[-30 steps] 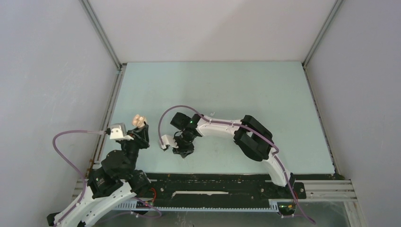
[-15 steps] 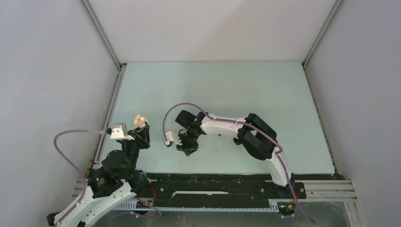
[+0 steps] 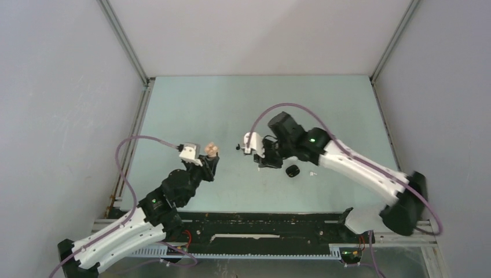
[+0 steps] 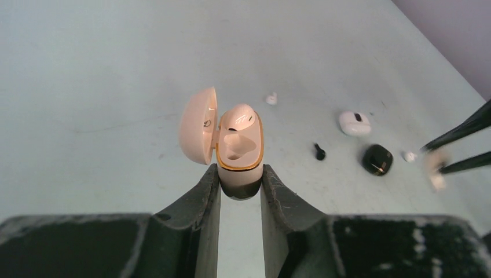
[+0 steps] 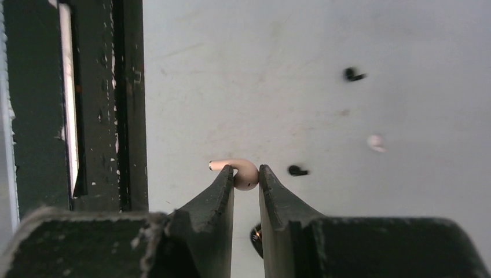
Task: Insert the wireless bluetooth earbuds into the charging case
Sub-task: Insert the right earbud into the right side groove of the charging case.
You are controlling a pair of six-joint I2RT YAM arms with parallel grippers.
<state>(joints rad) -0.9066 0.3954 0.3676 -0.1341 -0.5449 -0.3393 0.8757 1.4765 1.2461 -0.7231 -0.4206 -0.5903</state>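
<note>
L gripper (image 4: pixel 239 184) is clamped narrow on the base of the cream case (image 4: pixel 237 152). Its lid (image 4: pixel 197 124) is flipped open at 9 o'clock, and one socket looks filled w/ the one at 6 o'clock of it empty. R gripper (image 5: pixel 246 176), abt 3 o'clock of the case from above, pinches the cream bud (image 5: pixel 248 174) by its head, stem out to 9 o'clock. IMO line the stem up w/ the empty socket, go in slow, and only let go once it seats

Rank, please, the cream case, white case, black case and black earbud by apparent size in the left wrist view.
Largest: cream case, though it is nearest the camera.
Next: white case and black case, about alike.
Smallest: black earbud.
</note>
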